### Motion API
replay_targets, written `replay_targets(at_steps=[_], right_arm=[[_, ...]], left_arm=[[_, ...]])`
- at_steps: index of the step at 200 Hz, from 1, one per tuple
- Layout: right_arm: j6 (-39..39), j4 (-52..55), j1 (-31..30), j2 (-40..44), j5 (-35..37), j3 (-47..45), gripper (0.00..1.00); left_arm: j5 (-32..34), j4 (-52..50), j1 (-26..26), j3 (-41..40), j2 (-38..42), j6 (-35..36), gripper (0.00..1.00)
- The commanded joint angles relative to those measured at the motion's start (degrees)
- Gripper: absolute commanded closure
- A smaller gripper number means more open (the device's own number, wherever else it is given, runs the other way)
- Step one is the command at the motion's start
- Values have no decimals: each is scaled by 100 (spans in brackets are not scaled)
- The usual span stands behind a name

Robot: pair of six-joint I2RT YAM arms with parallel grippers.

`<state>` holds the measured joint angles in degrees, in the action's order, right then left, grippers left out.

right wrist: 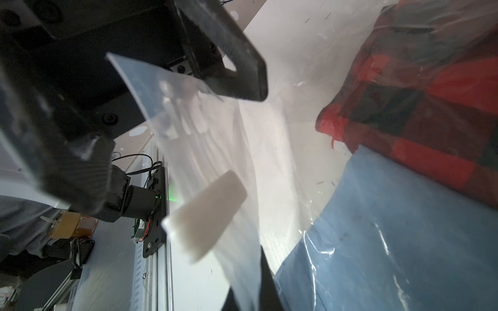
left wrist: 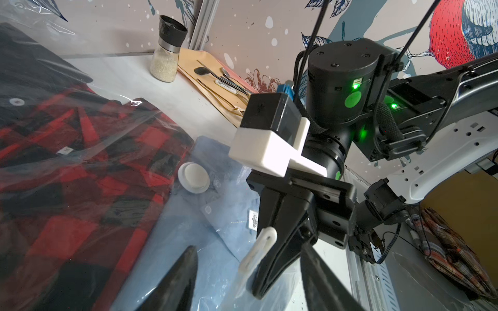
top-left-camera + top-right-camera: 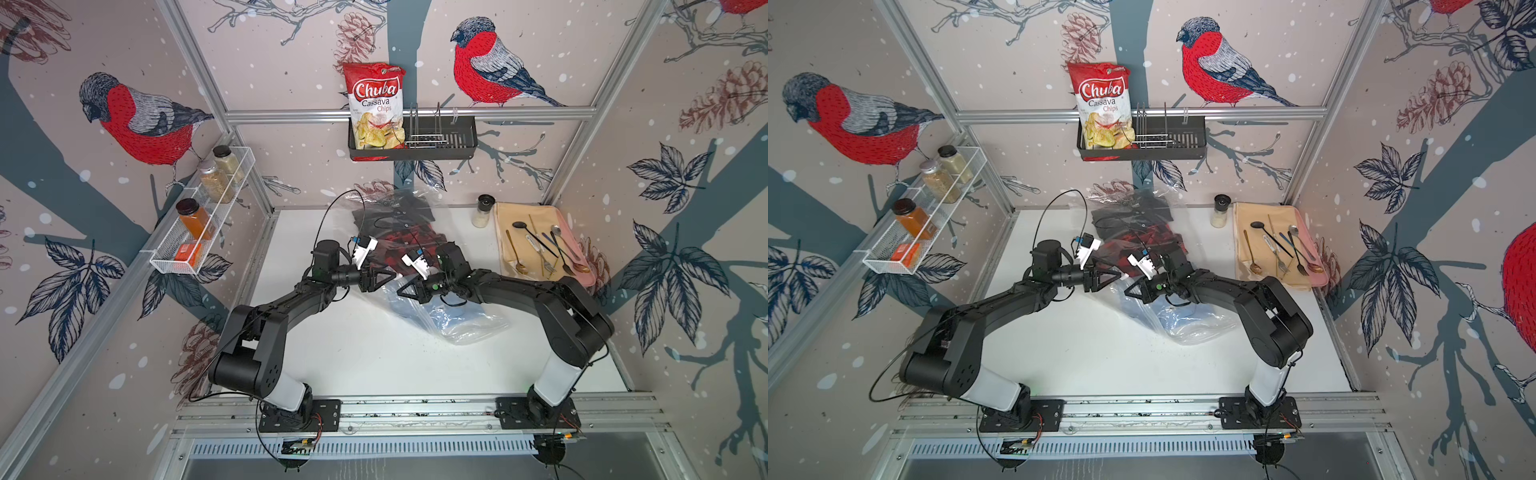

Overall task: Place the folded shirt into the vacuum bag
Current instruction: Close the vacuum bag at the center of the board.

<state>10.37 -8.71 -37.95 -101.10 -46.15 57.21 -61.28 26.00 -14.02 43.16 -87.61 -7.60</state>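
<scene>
— Three shirts inside the bag (image 3: pixel 473 328) already?
— Seemingly: black shirt (image 2: pixel 35 62), red checked shirt (image 2: pixel 80 175), blue shirt (image 2: pixel 188 242). Right pincer (image 2: pixel 262 285) clamps the bag's edge; left pincer (image 3: pixel 388 276) gapes near it. Little seems left.

The folded shirt (image 2: pixel 80 175) lies in the vacuum bag (image 3: pixel 469 328), left of the cutlery mat (image 3: pixel 552 216).

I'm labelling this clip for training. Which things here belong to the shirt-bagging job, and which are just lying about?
Job: vacuum bag, its round valve, slider clip, red plaid shirt, blue shirt, left gripper, right gripper pinching the plastic.

Lying about: chips bag, spice jars, grinder, cutlery, cloth mat, black rack.
</scene>
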Motion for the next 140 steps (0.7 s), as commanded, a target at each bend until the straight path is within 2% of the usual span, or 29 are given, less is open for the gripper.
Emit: replay_targets(at_steps=[1, 31, 52, 105, 127, 140], right_arm=[[-89, -9, 51, 13, -167, 19, 98], [-81, -35, 78, 12, -198, 18, 98], [-54, -72, 69, -15, -223, 27, 98], [-33, -88, 43, -15, -289, 54, 98], [-29, -78, 29, -15, -289, 62, 98], [-31, -78, 18, -31, -283, 71, 98]], left_arm=[[-258, -143, 53, 53, 41, 111, 55], [-442, 142, 128, -24, 87, -109, 69], [-532, 390, 128, -79, 79, -292, 72], [-578, 560, 128, -18, -165, -439, 66], [-611, 716, 128, -10, -269, -576, 72], [-601, 757, 128, -8, -288, -619, 84]])
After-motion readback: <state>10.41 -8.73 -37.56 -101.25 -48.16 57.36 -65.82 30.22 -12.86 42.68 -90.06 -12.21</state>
